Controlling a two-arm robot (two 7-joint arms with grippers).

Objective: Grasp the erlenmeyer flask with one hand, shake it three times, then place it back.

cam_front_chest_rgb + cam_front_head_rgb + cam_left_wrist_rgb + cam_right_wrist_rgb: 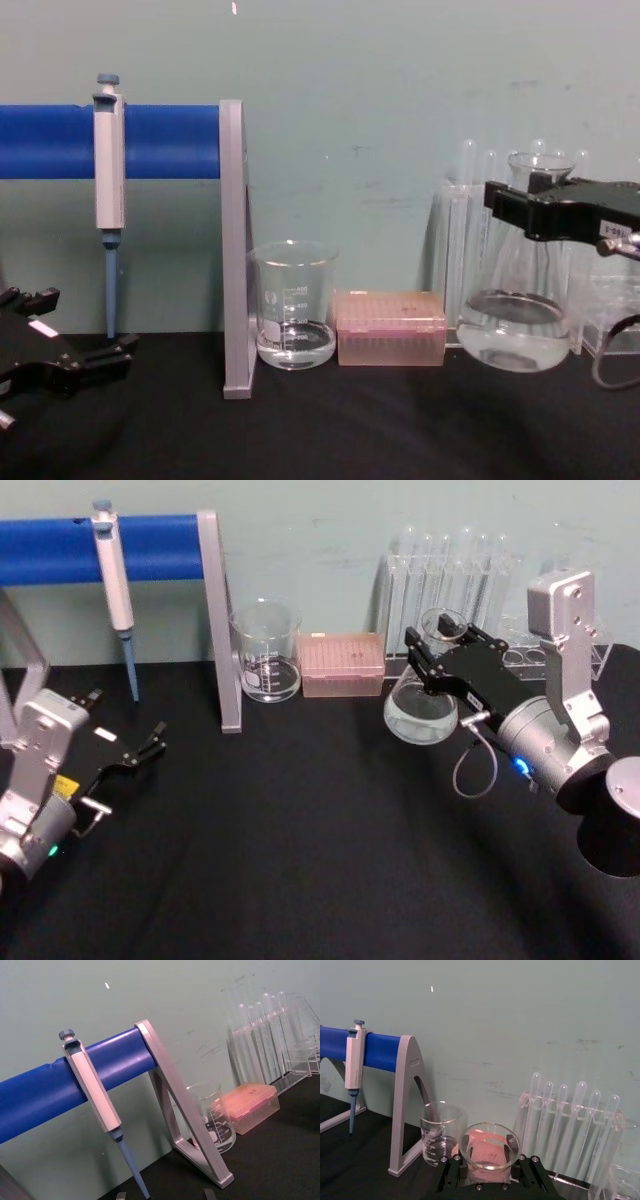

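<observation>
Right gripper (445, 648) closed around neck of flask (420, 712), held just in front of test-tube rack (455, 565). Glass judged fragile, slippery, light; little liquid inside. Neck below lip judged best hold. Left gripper (135, 752) parked well left of rack.

The left pincer (125, 718) and right pincer (441, 646) are black, wrists (545, 738) silver, cable (461, 776) grey.

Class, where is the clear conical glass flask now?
Head view, robot's right side: the clear conical glass flask, neck clamped in the black right gripper, is right of the pink tip box, before the test-tube rack.
</observation>
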